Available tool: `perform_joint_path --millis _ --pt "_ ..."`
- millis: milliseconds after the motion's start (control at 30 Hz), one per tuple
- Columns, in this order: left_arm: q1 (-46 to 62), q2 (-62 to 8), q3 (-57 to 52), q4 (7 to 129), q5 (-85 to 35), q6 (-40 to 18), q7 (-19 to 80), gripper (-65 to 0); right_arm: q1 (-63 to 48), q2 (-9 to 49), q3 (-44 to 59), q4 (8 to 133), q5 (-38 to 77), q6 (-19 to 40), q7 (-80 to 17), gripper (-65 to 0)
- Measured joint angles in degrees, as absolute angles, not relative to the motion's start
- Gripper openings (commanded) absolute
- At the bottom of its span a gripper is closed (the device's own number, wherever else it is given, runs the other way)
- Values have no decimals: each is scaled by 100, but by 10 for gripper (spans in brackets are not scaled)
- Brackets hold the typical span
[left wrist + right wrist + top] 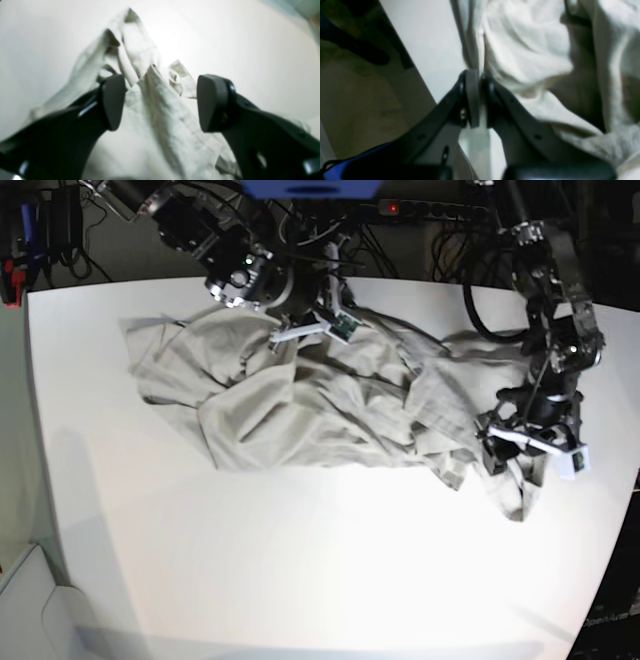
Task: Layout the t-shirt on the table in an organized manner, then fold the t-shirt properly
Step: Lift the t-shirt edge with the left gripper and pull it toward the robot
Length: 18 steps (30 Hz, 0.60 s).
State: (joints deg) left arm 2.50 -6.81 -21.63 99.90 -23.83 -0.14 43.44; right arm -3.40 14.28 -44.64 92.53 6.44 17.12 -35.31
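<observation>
no legible writing; crumpled t-shirt on table.

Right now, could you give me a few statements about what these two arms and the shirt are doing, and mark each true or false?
1. The t-shirt lies neatly folded into a square. False: it is crumpled and spread unevenly.
2. The right end effector is pinched shut on a fold of the t-shirt. True.
3. The left end effector is clamped tight on the cloth. False: its jaws stand wide apart, with cloth lying between and beyond them.
4. The table is white. True.
5. The t-shirt carries a large printed picture. False: it looks plain light grey-beige.
</observation>
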Motion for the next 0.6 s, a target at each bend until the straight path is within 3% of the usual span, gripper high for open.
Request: perform_joint_path --millis 333,600 --pt "-460 -440 -2156 8442 -2335 -19 4303 -213 -342 1431 -4458 9262 644 1715 -3548 -588" --pt "-561 -425 -1745 8259 -2316 -19 4309 -216 -338 1428 -4453 9262 646 1715 -3557 -588"
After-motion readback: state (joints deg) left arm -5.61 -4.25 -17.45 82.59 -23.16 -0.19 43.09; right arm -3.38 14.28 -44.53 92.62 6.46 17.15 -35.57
